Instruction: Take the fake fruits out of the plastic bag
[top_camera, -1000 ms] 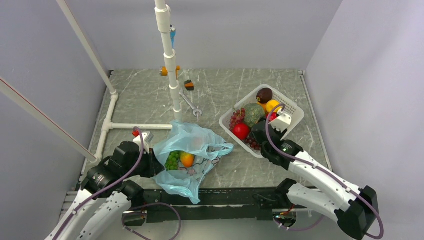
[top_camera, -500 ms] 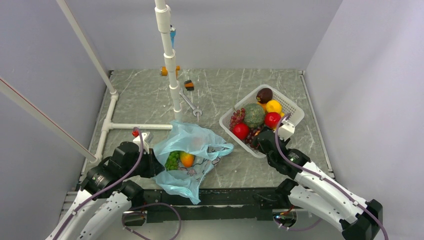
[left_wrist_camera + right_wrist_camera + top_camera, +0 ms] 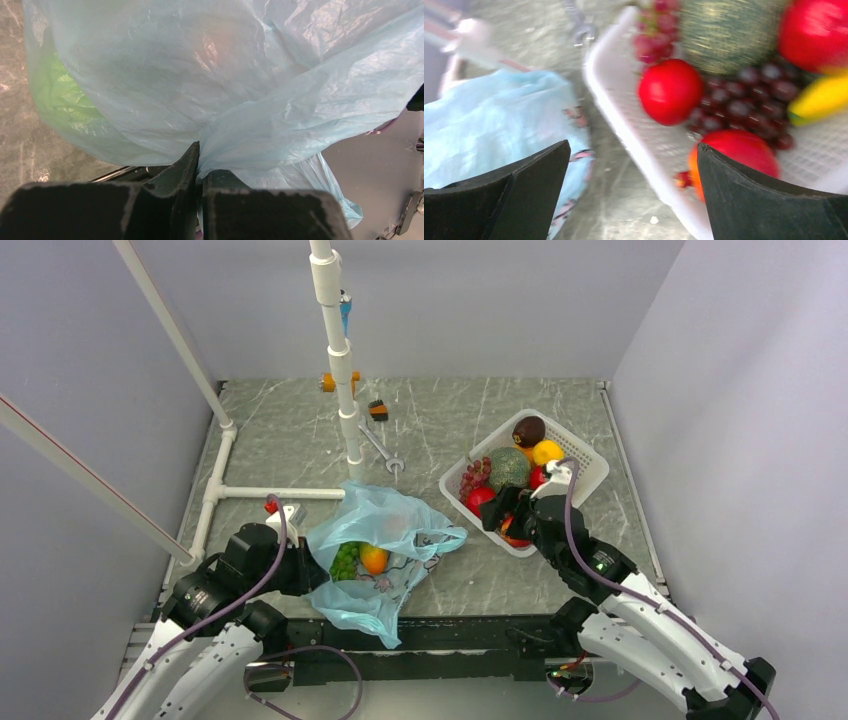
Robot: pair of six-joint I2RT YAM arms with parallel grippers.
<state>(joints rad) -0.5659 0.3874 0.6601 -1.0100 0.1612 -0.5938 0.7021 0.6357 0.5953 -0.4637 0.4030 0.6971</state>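
Observation:
The light-blue plastic bag [image 3: 395, 525] lies crumpled at the table's near middle. Through its mouth I see two fake fruits, a green grape bunch [image 3: 344, 561] and an orange one [image 3: 374, 558]. My left gripper [image 3: 313, 571] is shut on the bag's left edge; in the left wrist view its jaws [image 3: 198, 150] pinch a gathered fold of the bag [image 3: 240, 75], with green [image 3: 60, 95] showing through. My right gripper [image 3: 507, 520] hangs open and empty over the basket's near-left rim [image 3: 633, 145]. A red-orange fruit [image 3: 736, 152] lies in the basket beside its right finger.
The white slotted basket [image 3: 592, 468] at right holds a netted melon [image 3: 508, 468], purple grapes [image 3: 744, 105], red apples [image 3: 669, 91], a yellow fruit [image 3: 546, 451] and a dark one [image 3: 528, 430]. A white pipe frame [image 3: 345, 390] stands behind the bag.
My right gripper has opened wide and shifted left to the basket's near rim, with a red-orange fruit now lying free beside it. The left gripper and bag have not moved.

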